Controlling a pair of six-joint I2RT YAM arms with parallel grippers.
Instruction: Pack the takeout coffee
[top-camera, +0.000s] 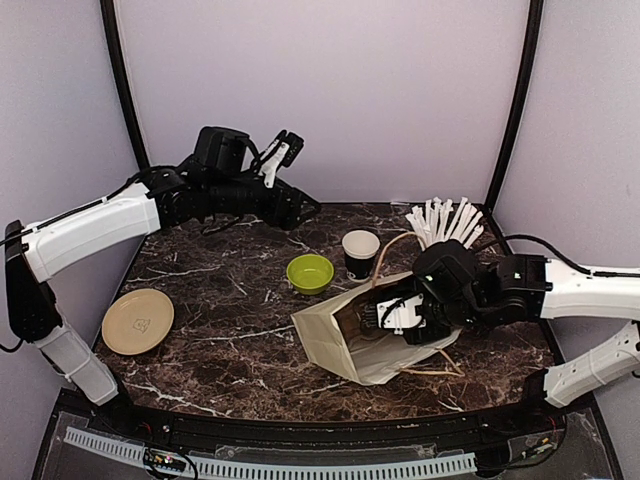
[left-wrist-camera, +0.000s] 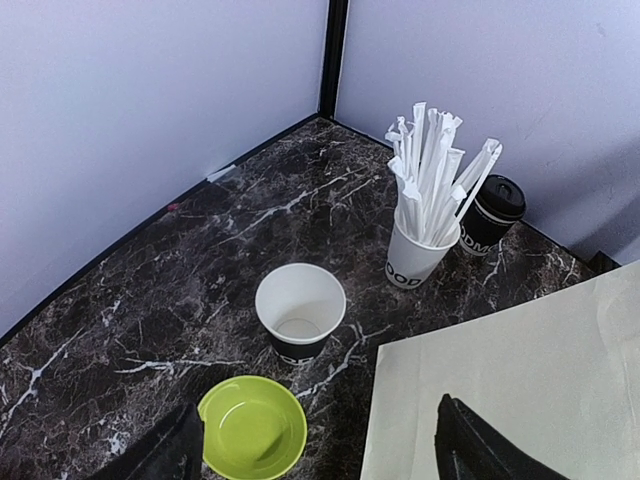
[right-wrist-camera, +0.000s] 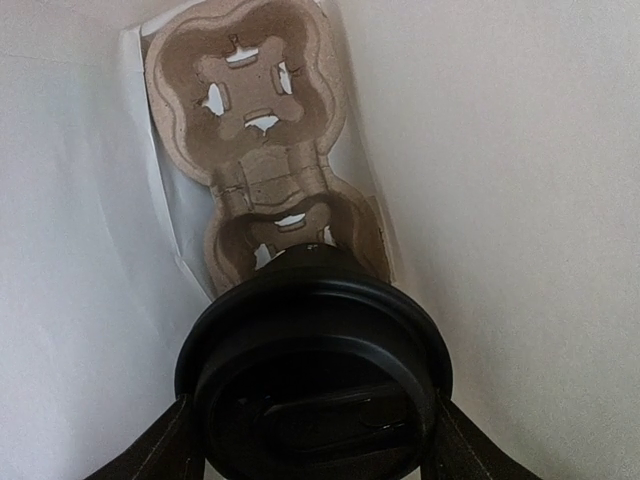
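A lidless black coffee cup (top-camera: 360, 252) (left-wrist-camera: 300, 312) stands upright on the marble table, behind the white paper bag (top-camera: 345, 345) (left-wrist-camera: 520, 390). Behind the straw cup stands a second black cup with a black lid (left-wrist-camera: 490, 215). My right gripper (top-camera: 395, 312) (right-wrist-camera: 315, 430) reaches into the mouth of the bag, which lies on its side, and is shut on a lidded coffee cup (right-wrist-camera: 315, 385). Beyond that cup, a brown cardboard cup carrier (right-wrist-camera: 255, 120) lies against the bag's bottom. My left gripper (top-camera: 300, 212) (left-wrist-camera: 320, 410) hovers open and empty at the back left, above the bowl and bag edge.
A lime-green bowl (top-camera: 310, 272) (left-wrist-camera: 252, 428) sits left of the lidless cup. A white cup full of wrapped straws (top-camera: 445, 225) (left-wrist-camera: 420, 250) stands at the back right. A tan plate (top-camera: 137, 320) lies near the left edge. Walls close in behind.
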